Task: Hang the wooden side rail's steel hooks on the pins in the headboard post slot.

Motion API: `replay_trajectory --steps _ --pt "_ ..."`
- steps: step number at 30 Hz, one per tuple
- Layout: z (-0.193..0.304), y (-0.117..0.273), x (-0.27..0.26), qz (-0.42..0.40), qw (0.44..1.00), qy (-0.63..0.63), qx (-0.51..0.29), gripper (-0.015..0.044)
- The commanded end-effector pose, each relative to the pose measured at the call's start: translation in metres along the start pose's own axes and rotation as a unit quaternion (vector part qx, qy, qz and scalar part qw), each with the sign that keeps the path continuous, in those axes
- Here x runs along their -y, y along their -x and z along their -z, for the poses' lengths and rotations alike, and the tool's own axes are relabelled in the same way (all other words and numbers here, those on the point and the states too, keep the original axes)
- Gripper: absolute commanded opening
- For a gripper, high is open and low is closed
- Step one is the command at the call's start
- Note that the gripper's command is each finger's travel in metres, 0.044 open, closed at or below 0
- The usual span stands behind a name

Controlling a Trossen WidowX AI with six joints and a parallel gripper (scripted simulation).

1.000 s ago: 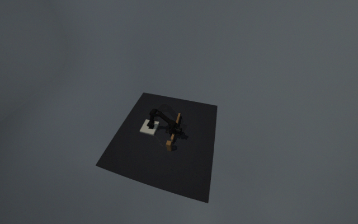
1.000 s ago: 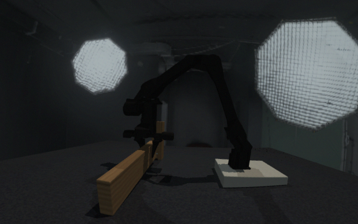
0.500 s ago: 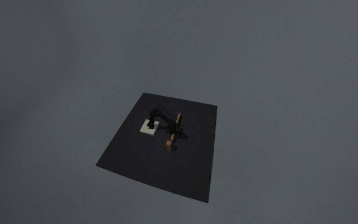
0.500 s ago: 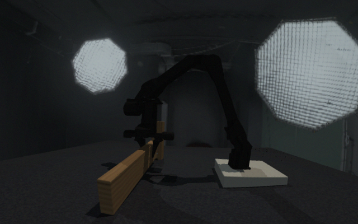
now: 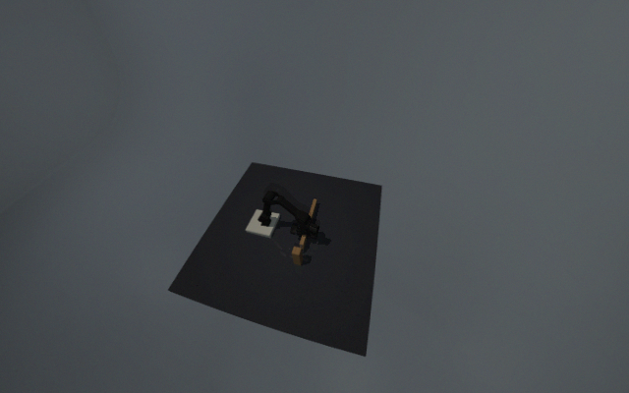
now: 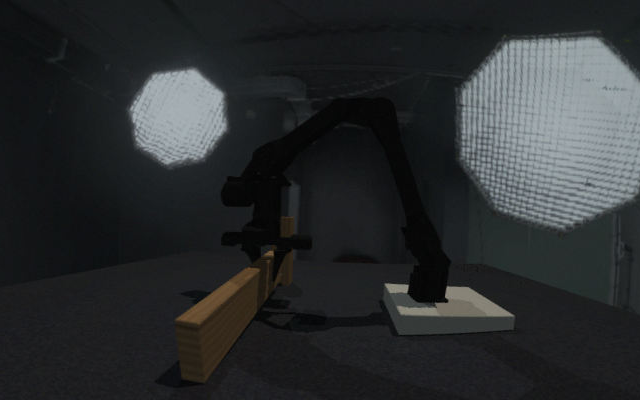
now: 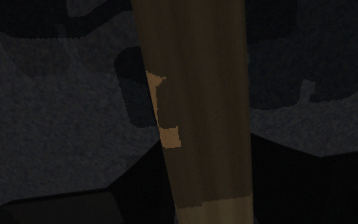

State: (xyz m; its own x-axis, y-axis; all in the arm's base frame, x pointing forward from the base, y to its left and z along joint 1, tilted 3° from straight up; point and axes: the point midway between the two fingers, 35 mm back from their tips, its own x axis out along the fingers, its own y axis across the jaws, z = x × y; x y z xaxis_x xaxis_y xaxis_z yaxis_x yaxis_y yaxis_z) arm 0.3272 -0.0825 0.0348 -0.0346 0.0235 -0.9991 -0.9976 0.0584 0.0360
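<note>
The wooden side rail (image 5: 314, 208) (image 6: 222, 312) (image 7: 200, 100) stands on its narrow edge and points toward the headboard post. Its far end, nearest the exterior camera, is low at the table top; contact cannot be told for certain. My gripper (image 6: 265, 267) (image 7: 197, 134) is shut on the rail from above, with one finger on each side. The upright wooden post (image 5: 297, 255) (image 6: 288, 225) stands beyond the gripper in the exterior view. In the top view a rail piece shows close to the post. The hooks, pins and slot cannot be made out.
The arm's base stands on a white plate (image 5: 256, 227) (image 6: 457, 324), to the right of the rail in the exterior view. The arm arches high from the plate over to the rail. The dark table top (image 5: 329, 305) (image 6: 365, 370) lies beneath everything.
</note>
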Motion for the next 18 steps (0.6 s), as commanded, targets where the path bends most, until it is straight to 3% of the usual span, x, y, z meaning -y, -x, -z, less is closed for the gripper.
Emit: replay_trajectory --steps 1,18 --pt "0.0014 0.0046 0.0035 0.006 1.000 0.003 -0.002 0.0000" --pt "0.0034 0.0028 0.0051 0.007 1.000 0.003 -0.002 0.0000"
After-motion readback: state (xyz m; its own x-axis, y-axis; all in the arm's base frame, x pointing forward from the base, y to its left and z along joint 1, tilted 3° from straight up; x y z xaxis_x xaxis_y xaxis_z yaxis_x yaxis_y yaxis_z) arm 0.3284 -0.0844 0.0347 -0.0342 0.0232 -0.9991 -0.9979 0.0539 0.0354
